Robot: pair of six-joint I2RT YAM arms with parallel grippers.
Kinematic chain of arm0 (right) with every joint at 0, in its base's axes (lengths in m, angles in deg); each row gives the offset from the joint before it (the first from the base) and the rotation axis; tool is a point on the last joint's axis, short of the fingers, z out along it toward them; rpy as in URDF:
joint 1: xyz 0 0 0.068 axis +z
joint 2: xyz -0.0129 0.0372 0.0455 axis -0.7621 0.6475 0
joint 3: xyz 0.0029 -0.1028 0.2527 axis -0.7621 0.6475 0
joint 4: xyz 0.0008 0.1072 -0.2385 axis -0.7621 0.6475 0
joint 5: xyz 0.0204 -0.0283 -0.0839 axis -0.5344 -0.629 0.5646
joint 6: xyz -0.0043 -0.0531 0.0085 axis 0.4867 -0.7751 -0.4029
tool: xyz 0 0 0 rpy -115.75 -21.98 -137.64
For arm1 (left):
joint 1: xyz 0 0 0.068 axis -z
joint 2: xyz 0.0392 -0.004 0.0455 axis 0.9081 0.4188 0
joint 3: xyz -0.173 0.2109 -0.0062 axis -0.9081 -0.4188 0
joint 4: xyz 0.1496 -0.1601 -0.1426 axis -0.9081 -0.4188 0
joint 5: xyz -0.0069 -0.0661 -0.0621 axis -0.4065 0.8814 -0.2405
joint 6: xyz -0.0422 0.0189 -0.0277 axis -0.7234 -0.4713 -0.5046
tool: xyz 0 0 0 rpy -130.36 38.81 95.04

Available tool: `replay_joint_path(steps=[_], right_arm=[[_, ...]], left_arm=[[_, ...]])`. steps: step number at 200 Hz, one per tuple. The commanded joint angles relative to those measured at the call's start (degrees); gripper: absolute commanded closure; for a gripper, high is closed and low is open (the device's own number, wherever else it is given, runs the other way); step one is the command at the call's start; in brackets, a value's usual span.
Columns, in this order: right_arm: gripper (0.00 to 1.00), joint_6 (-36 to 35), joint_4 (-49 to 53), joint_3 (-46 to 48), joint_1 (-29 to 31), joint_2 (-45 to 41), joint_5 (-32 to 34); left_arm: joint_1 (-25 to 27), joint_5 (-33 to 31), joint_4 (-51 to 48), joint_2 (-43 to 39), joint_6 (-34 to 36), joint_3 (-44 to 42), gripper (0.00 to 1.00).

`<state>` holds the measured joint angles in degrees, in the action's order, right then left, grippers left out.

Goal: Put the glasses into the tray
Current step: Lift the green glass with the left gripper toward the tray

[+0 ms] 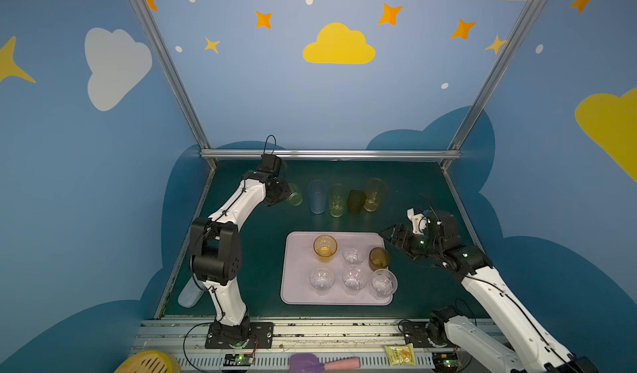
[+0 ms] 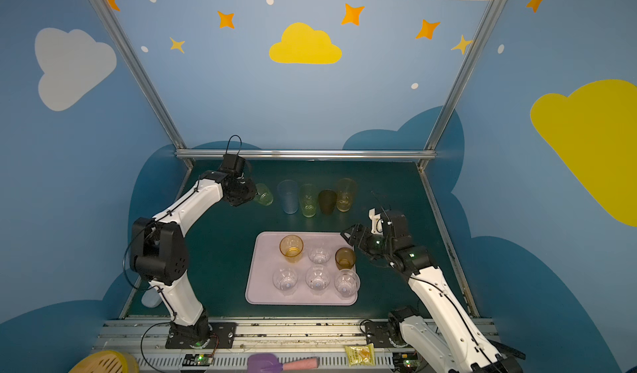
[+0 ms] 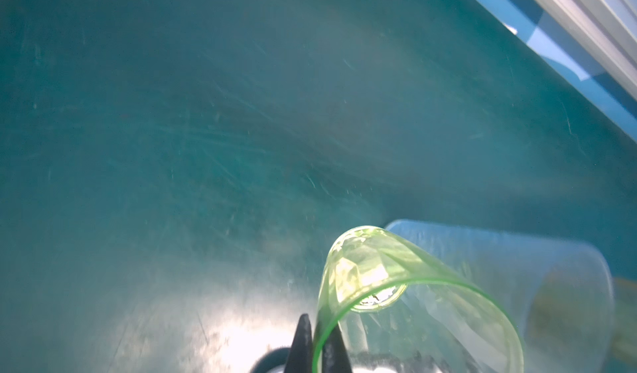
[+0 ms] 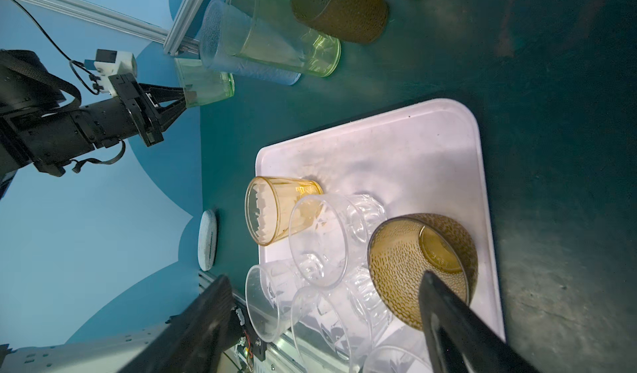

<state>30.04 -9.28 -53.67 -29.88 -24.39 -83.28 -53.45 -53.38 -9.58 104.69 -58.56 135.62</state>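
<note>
Eleven tumblers were counted on or above the dark green table [image 1: 255,247]. Six of them were stood in the tray [image 1: 299,250], which was laid at the middle of the table. One short amber tumbler [image 1: 325,247] was placed at the tray's far side and one short brown tumbler [image 1: 379,258] at its right edge. Four clear faceted tumblers [image 1: 353,254] were set in the tray as well, one between the amber and the brown and three in a row along the tray's near side.

Five more were lined up outside, behind the tray's far edge. From left to right these were a short green tumbler [image 1: 295,195], a tall blue tumbler [image 1: 317,197], a tall green tumbler [image 1: 337,200], a dark brown tumbler [image 1: 356,201] and a tall yellow tumbler [image 1: 375,194].

The left gripper [image 4: 183,96] was reached behind the tray's far left corner. Its fingers [image 3: 304,340] were pinched on the rim of the short green tumbler, one outside the wall and one inside. That tumbler was lifted off the table.

The right gripper [image 1: 388,236] was held just beside the tray's far right corner, near the short brown tumbler. Its fingers were spread wide and nothing was held between them.
</note>
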Motion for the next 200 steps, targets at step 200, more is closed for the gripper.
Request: replay_joint_path(steps=[200], right_arm=[[0.16,2.66,7.12,11.40,-0.23,-23.36,1.28]], left_arm=[[6.56,2.79,-1.03,-39.83,-3.69,-32.40,0.96]])
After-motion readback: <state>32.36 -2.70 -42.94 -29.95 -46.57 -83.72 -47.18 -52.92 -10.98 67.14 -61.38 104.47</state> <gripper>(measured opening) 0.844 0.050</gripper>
